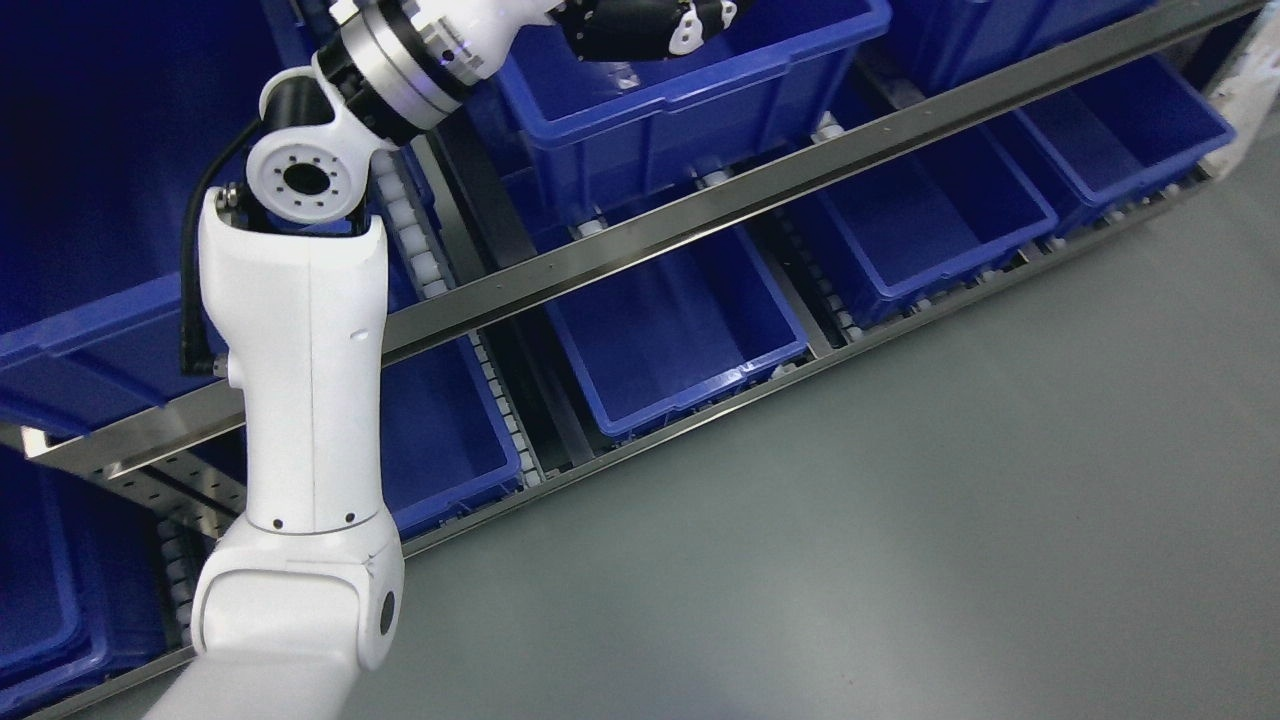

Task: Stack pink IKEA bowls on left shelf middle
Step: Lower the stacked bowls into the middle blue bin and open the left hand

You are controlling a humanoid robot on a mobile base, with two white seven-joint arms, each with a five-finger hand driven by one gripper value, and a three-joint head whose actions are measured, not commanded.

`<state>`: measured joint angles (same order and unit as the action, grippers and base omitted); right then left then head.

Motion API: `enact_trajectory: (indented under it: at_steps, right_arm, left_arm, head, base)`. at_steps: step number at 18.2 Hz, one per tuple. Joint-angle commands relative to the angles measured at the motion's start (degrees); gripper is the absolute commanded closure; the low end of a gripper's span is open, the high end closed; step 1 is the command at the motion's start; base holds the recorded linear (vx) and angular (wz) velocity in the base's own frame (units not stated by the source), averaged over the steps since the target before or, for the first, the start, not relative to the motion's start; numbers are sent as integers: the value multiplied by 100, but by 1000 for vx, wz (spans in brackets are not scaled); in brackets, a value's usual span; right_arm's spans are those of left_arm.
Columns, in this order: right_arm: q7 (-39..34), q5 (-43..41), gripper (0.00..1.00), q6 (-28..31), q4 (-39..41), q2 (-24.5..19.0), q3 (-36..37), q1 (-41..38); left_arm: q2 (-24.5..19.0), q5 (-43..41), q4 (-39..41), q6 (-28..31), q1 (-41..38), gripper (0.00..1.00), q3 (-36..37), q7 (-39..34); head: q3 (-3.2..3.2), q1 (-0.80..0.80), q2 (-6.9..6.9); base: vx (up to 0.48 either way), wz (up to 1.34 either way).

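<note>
Blue plastic is nearly all there is to see: rows of open bins sit on a metal rack, and the landmark is the upper bin (690,100) on the rack's higher level. The left arm (300,400) rises from the lower left, bends at its elbow and reaches across to the upper bin, so that the left hand (650,28), dark and cut off by the top edge, hangs over that bin's open mouth, probably to reach inside or set something down there. Whether its fingers are spread, pressed together or pinching anything cannot be told from this angle. No pink bowl shows anywhere; if one is held or lies in the upper bin, it is hidden. Below the upper bin, past the steel rail (800,175), the lower bins (680,340) stand bare. No label, brand or writing is legible. The right arm is out of view.
</note>
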<state>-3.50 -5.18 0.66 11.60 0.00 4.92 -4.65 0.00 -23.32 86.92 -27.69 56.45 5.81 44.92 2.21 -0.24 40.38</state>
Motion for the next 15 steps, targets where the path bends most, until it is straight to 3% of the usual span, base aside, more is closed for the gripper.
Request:
enact_trajectory:
  at_steps: [1, 7, 11, 15]
  right_arm:
    - [-2, 0, 0, 22, 0, 100, 0, -1]
    - [-2, 0, 0, 22, 0, 100, 0, -1]
    - [-2, 0, 0, 22, 0, 100, 0, -1]
    - [-2, 0, 0, 22, 0, 100, 0, -1]
  left_arm:
    - [-100, -805, -543, 755, 761, 97, 1193, 78]
    - [-100, -1297, -1675, 862, 1271, 96, 1536, 280]
    - [-100, -1307, -2537, 827, 1500, 96, 1950, 26]
    - [-100, -1570, -2759, 827, 1439, 96, 1994, 25]
  head:
    - [0, 0, 0]
    - [0, 0, -1]
    - [0, 0, -1]
    - [0, 0, -1]
  base:
    - [64, 556]
    - [89, 351]
    - [105, 101]
    - [83, -45]
